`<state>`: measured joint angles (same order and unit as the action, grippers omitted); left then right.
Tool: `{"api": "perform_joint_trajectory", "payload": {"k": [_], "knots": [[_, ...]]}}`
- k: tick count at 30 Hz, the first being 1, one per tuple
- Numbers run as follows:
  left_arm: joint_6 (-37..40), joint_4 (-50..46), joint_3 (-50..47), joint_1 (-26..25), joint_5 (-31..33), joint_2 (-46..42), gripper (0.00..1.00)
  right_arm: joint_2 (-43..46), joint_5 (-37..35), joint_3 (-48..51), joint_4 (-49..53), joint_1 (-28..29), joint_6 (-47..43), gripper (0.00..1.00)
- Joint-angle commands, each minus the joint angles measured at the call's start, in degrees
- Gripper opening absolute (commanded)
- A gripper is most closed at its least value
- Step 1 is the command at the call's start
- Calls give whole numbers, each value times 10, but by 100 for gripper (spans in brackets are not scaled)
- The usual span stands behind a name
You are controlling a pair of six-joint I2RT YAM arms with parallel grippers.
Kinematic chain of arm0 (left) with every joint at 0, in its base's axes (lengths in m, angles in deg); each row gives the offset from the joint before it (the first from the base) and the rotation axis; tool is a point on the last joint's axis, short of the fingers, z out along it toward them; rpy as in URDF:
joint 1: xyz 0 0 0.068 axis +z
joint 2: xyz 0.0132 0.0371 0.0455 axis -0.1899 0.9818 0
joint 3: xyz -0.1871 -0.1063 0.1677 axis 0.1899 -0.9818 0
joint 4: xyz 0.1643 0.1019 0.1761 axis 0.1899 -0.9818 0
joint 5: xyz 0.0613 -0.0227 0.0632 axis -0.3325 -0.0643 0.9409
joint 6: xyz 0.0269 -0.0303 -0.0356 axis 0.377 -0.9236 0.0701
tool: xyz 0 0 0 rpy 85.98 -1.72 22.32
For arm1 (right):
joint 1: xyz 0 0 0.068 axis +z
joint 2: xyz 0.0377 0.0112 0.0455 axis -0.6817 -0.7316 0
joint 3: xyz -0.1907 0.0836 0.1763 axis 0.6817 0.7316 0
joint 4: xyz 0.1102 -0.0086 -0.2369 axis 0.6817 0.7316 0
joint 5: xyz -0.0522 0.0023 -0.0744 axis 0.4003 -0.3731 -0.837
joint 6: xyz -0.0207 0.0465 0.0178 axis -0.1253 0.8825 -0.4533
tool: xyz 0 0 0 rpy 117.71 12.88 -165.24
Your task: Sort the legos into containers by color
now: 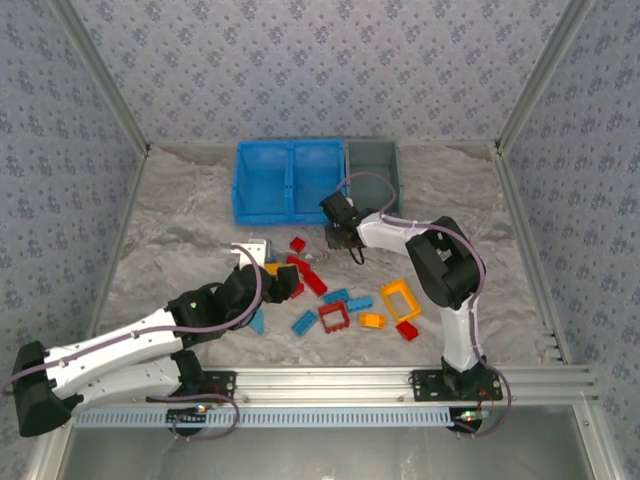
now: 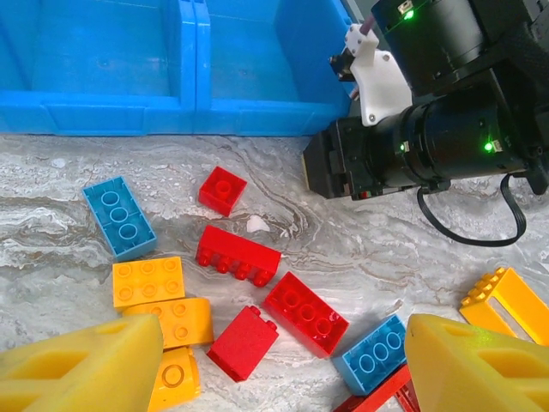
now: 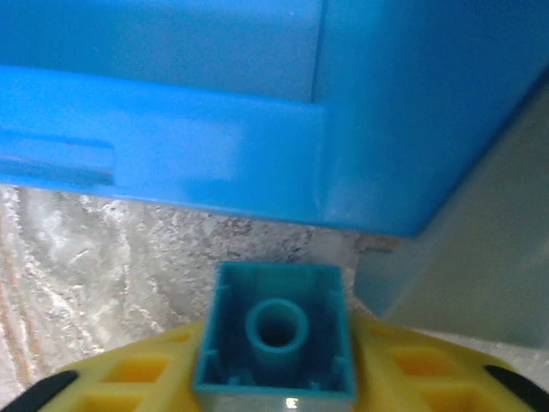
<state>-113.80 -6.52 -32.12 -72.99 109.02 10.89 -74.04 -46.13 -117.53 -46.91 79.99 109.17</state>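
Above marbled table [image 1: 170, 230], between patterned walls [image 1: 320, 60], right end effector [image 3: 274, 393] clamps a blue brick [image 3: 276, 326]; left end effector [image 2: 283, 354] gapes empty.

The overhead camera looks down from the near edge across the whole marbled table [image 1: 180, 230]. Both wrist cameras face the bright blue rectangular plastic bins [image 2: 103, 116], the right one much closer.

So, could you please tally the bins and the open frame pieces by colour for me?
Blue bins: 2
Grey bin: 1
Red open frame: 1
Orange-yellow open frame: 1
Total: 5
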Motion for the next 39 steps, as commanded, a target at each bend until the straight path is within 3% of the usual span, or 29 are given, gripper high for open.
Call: {"api": "perform_joint_trajectory", "payload": {"k": [1,7,12,17,22,27,32,39], "knots": [[-1,-16,20,-3,9,-8,75,4,-9,-7,11,6,9,33],[13,-7,45,-5,-17,17,75,150,-47,97,50,31,42,29],[28,18,86,-6,-45,72,75,234,-54,80,107,-30,24,30],[38,27,127,-6,-49,124,75,142,-18,-55,151,-106,-12,31],[17,-11,167,-6,-40,156,75,37,-1,-158,176,-144,-14,30],[-9,-64,191,-6,-47,183,73,-27,17,-234,216,-163,-11,39],[-45,-110,195,-5,-51,197,71,-28,19,-251,226,-163,-16,55],[-84,-163,196,-5,-49,195,69,51,9,-234,227,-159,-24,58]]}}
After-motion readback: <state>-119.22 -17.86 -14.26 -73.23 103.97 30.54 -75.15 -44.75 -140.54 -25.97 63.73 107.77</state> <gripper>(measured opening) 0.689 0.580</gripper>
